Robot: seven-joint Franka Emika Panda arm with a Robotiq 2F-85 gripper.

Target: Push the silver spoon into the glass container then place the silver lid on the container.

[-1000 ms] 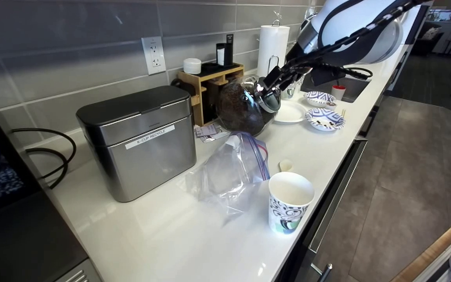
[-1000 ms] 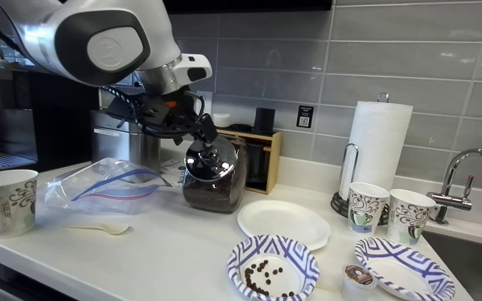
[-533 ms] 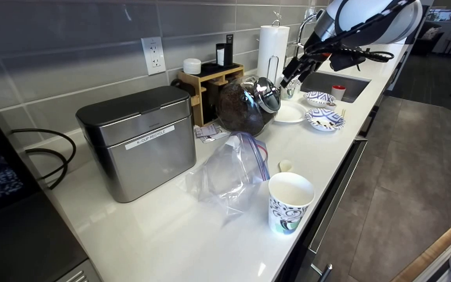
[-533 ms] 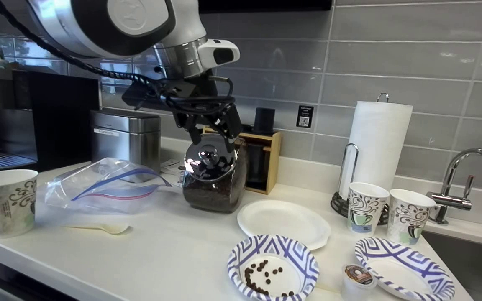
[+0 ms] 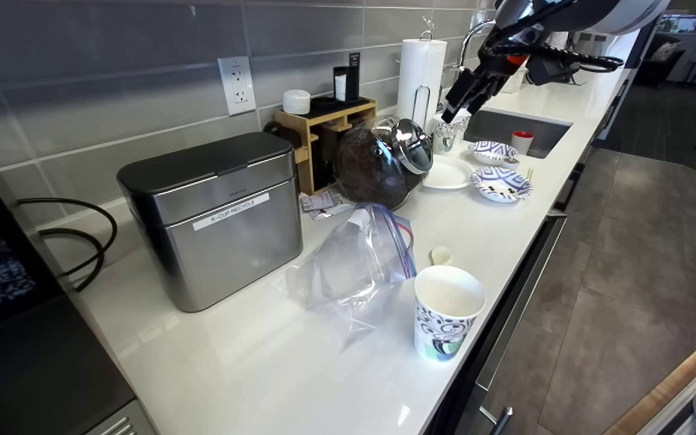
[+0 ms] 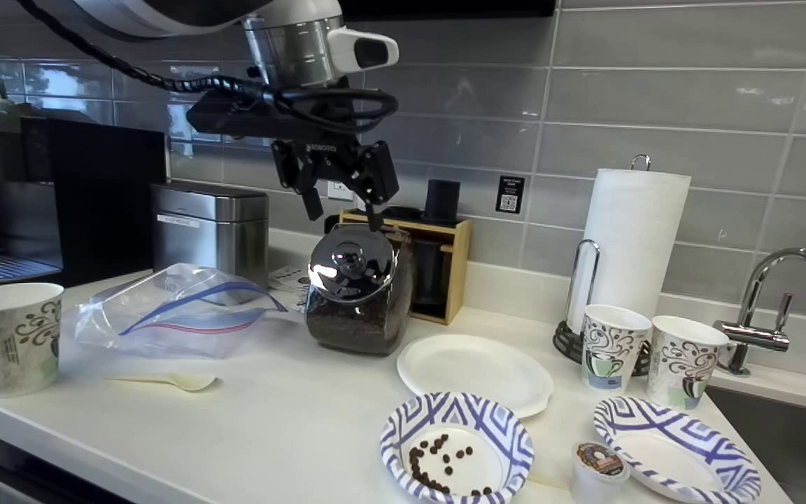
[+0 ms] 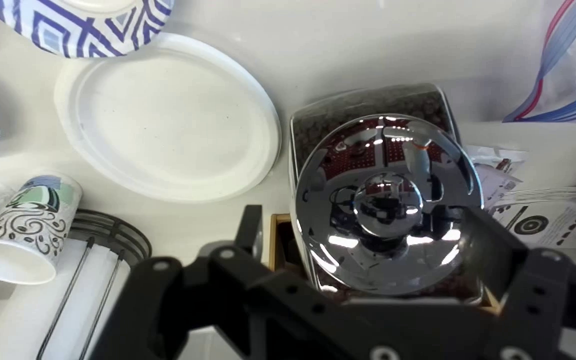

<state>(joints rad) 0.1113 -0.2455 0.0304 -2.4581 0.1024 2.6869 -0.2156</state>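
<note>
The glass container (image 6: pixel 364 329), full of dark beans, stands on the counter with its tilted mouth capped by the round silver lid (image 6: pixel 352 264). The container (image 5: pixel 369 169) and lid (image 5: pixel 413 146) also show in the other exterior view. In the wrist view the lid (image 7: pixel 388 200) with its round knob lies over the container (image 7: pixel 318 120). My gripper (image 6: pixel 344 215) is open and empty, apart from the lid and above it in that exterior view. Its spread fingers show in the wrist view (image 7: pixel 353 215). No silver spoon shows; whether it is inside the container is hidden.
A wooden organizer (image 6: pixel 456 280) stands behind the container. A plastic bag (image 6: pixel 186 322), a cream spoon (image 6: pixel 189 381) and a paper cup (image 6: pixel 11 343) lie to one side. A white plate (image 6: pixel 473 371), patterned bowls (image 6: pixel 459 406), more cups (image 6: pixel 613 343) and a paper towel roll (image 6: pixel 634 245) are on the other.
One second ago the fingers were at the lid's knob. They have since come off it and moved up and away. The lid and container have stayed in place.
</note>
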